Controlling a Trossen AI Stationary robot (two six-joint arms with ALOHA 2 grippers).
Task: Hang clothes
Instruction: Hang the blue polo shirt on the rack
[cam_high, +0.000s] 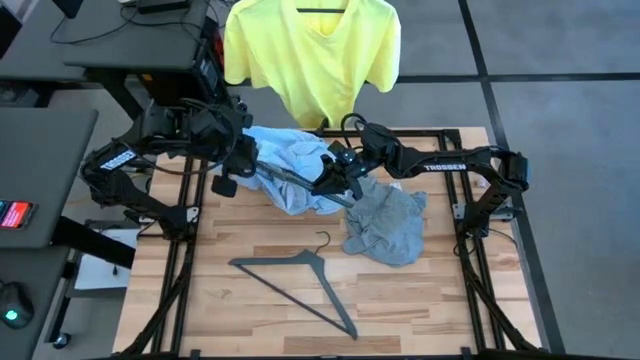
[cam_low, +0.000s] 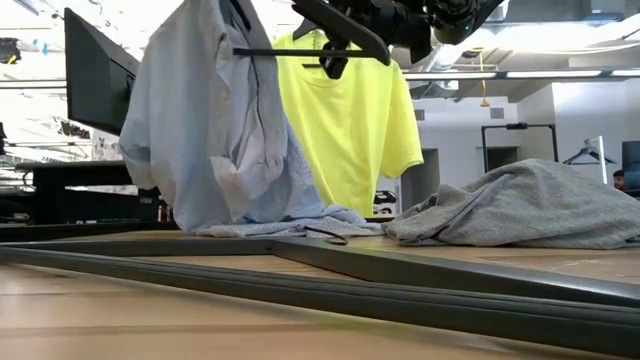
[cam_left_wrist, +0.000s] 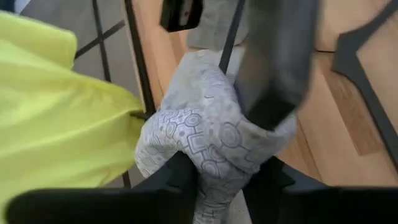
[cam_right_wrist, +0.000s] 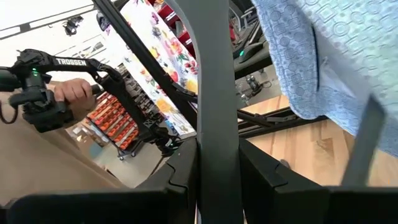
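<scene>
Left of the pale blue collared shirt (cam_high: 285, 165) my left gripper (cam_high: 240, 160) is up off the table (cam_high: 250, 310), its fingers (cam_left_wrist: 180, 180) clenched on a fold of that patterned cloth, which bulges out between them in my left wrist view. The shirt itself is lifted: from the low view it hangs in a tall drape, its lower hem pooling on the wood, with part of it still bunched on the table near the far edge.

Just right of the shirt my right gripper (cam_high: 335, 175) is clamped on a dark hanger (cam_right_wrist: 214, 93); my right wrist view shows the hanger's flat bar running straight up between my two fingers (cam_right_wrist: 180, 174), and the blue cloth hangs close beside it. From the low view the hanger's bar pokes into the raised shirt near its top.

Behind the shirt, beyond the far edge of the table, the neon-yellow T-shirt (cam_high: 312, 50) is already hung on its own hanger and spreads flat, sleeves out.

Right of the blue shirt and toward the near side, the grey T-shirt (cam_high: 385, 225) lies crumpled on the wood, touching the blue shirt's edge under my right arm.

Nearer than both garments, a second dark hanger (cam_high: 300, 280) lies flat on the table, well apart from my grippers, its hook pointing toward the grey T-shirt.

Far beyond the shirt, in my right wrist view, a person's hand (cam_right_wrist: 71, 92) shows in the room.
</scene>
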